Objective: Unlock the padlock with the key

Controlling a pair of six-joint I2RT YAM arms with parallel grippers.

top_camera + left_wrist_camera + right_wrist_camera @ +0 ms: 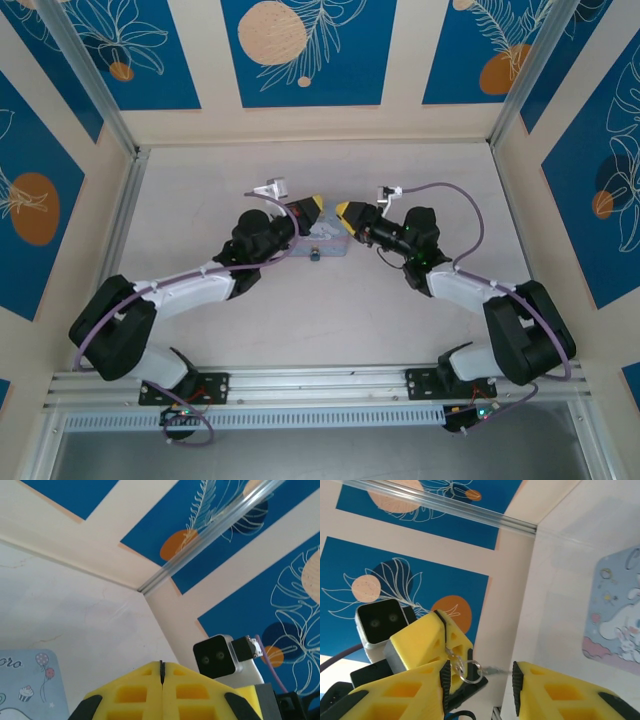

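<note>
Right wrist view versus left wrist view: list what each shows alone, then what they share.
Right wrist: the right hand open, a metal ring hanging off the left hand in its gap, the left wrist camera. Left wrist: a dark sliver, likely the key, pinched in shut fingers, the right wrist camera. Both: the pale blue tin box and blue patterned walls.

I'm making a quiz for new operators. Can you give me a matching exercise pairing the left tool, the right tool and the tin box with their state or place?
Things:
1. left tool
2. right tool
3. tin box

State or place:
a. lies flat on the table
b. shut on the key
c. jaws apart

Pairs: 1-b, 2-c, 3-a.
</note>
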